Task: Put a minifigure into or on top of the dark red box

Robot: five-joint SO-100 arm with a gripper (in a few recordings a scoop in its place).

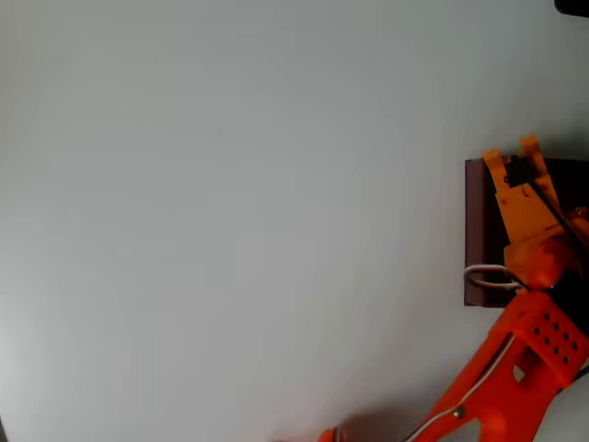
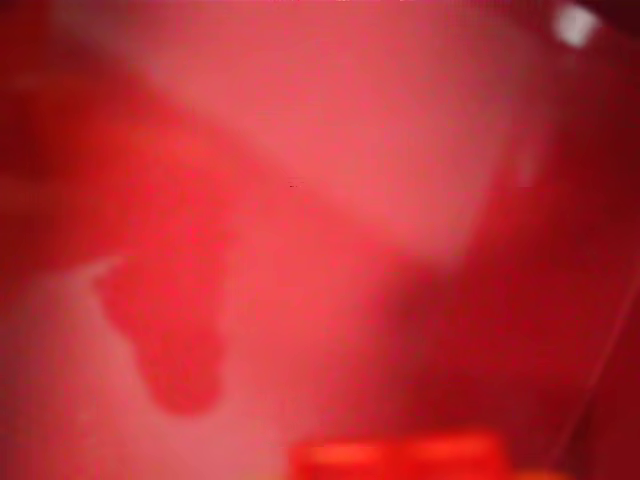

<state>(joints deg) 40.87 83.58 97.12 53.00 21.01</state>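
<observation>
My orange two-finger gripper (image 1: 513, 153) sits at the right edge of the pale grey-white table (image 1: 230, 212) in the overhead view, fingertips poking just past the far wall of the large rectangular dark red box (image 1: 476, 230) with its thin maroon walls and near-black inside. My orange arm (image 1: 515, 359) comes up from the table's lower right corner and crosses straight over the box, so most of its interior is hidden under me. A thin grey cable loops off my wrist above the box's near left corner.

The two orange tips show a small gap between them with something dark in behind, but I cannot tell whether I am spread or pressed together, nor whether anything is pinched there. The tiny bright red minifigure I cannot pick out.

Wrist view now: a blurred wash of red and pink. A darker red, rounded blob hangs at lower left, a bright orange-red bar lies along the bottom edge, and a small white glint sits at top right. It is too blurred to name any of it.

A dark shape clips the table's top right corner. No writing or labels I can read.
</observation>
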